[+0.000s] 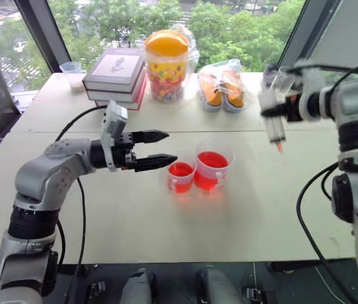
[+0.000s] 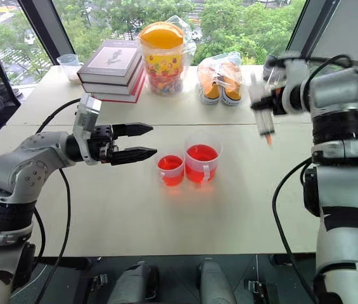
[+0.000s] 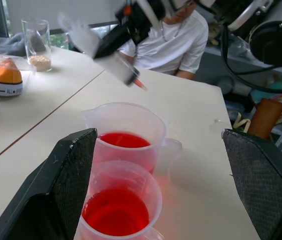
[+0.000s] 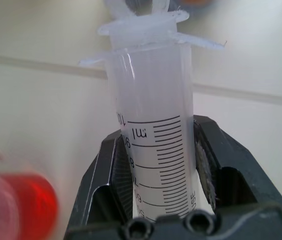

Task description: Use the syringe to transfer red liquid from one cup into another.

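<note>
My right gripper (image 1: 274, 113) is shut on the clear syringe (image 1: 274, 130), held in the air to the right of the cups with its orange tip pointing down. The right wrist view shows its black fingers (image 4: 208, 165) clamped on the syringe (image 4: 153, 125) barrel. On the table, the larger cup (image 1: 213, 166) and the smaller cup (image 1: 181, 175) stand side by side, both holding red liquid (image 3: 116, 212). My left gripper (image 1: 156, 149) hovers open just left of the smaller cup, pointing at it, nothing between its fingers (image 3: 66, 185).
At the table's far side stand stacked books (image 1: 116, 76), a jar of sweets with an orange lid (image 1: 166, 63), bagged orange shoes (image 1: 223, 85) and a small clear cup (image 1: 72, 73). A person in a white shirt (image 3: 180, 35) sits beyond the table's right edge.
</note>
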`<state>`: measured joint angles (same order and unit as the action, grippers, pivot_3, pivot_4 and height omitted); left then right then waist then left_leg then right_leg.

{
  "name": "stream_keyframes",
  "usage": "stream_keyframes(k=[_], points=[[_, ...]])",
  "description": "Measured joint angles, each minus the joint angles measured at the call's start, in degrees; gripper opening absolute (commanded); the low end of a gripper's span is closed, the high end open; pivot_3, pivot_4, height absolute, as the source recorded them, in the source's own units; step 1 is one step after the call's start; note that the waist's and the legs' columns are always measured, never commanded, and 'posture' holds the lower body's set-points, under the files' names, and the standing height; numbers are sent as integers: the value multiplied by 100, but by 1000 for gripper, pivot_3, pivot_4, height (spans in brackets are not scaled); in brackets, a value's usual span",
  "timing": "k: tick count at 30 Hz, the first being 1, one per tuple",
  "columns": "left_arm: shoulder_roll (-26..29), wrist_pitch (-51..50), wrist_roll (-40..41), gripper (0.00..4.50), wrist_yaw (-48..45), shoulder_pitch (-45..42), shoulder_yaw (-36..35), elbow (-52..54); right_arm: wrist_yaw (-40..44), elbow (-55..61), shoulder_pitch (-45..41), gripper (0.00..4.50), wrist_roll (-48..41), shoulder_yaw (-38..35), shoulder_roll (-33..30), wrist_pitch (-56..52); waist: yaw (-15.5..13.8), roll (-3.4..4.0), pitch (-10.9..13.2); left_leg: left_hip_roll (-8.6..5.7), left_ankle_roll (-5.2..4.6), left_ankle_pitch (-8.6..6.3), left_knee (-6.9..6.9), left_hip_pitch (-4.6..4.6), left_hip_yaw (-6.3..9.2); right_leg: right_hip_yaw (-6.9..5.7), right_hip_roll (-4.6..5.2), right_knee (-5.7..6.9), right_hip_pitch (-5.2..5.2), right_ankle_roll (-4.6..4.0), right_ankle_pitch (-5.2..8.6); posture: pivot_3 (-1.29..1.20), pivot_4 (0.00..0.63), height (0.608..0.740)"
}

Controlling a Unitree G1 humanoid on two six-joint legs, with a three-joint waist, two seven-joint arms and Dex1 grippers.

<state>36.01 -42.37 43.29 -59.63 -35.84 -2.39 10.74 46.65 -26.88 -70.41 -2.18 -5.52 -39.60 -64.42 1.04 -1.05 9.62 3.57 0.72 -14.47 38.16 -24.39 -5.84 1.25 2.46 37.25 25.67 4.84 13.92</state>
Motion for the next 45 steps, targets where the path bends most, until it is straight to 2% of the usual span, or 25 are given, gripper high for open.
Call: stream_keyframes(k=[1,4,6,8,11,18,23,29,42,45], points=[[9,4,-12,4124,-57,-64,40,-64,-346,725,167,1365,-181,-619,276,-103,-3,2,-1,1,0,0,-1,0,2,-1,-2,2,1,0,0,0,150,740],[0,13,-92,4124,-234,-293,183,-359,-728,2892,861,1365,-936,-1738,1006,-18,-32,2,-1,3,2,2,-2,-1,11,-13,-4,3,-2,0,0,0,150,740],[-16,28,-165,4124,-301,-515,224,-597,-831,4029,1287,1365,-1459,-2051,1545,149,-39,2,-1,3,2,2,3,-1,12,-15,-2,2,-6,0,0,0,150,740],[-48,83,-240,4124,-438,-742,310,-786,-872,5077,1991,1365,-1890,-2042,1875,387,-49,-2,-3,-1,2,1,5,4,16,-20,3,-7,-25,0,0,0,150,740],[-53,192,-366,4124,-646,-861,380,-1038,-1044,5780,3073,1365,-2023,-1670,2106,829,-28,-2,-3,-11,2,2,13,5,9,-13,14,-12,-28,0,0,0,150,740],[-399,351,-549,4124,-874,-1304,422,-1409,-1285,5732,4633,1365,-1593,-563,2282,2662,-13,-2,-3,-10,1,2,15,9,16,-10,6,-9,-29,0,1,0,150,740],[-758,586,-776,4124,-1010,-1655,621,-1781,-1535,5156,5149,1365,-1147,68,2395,3721,-10,-2,-3,-10,1,2,15,9,17,-9,4,-9,-28,0,1,0,150,740],[-1119,701,-890,4124,-1145,-1986,745,-2052,-1725,5040,5245,1365,-1092,302,2440,4107,-20,-3,-3,-10,1,2,15,8,21,-10,3,-10,-30,0,1,0,150,740],[-1678,1037,-1268,4124,-1372,-2363,967,-2808,-1883,5003,5421,1365,-1137,529,2415,4097,-15,-3,-3,-10,1,2,15,8,25,-10,0,-10,-29,0,1,0,150,740],[-1720,1022,-1267,3307,-1457,-2365,971,-2845,-1911,5003,5427,1365,-1151,563,2380,4050,-18,-3,-3,-10,1,2,15,8,25,-10,0,-10,-29,0,1,0,150,740]])
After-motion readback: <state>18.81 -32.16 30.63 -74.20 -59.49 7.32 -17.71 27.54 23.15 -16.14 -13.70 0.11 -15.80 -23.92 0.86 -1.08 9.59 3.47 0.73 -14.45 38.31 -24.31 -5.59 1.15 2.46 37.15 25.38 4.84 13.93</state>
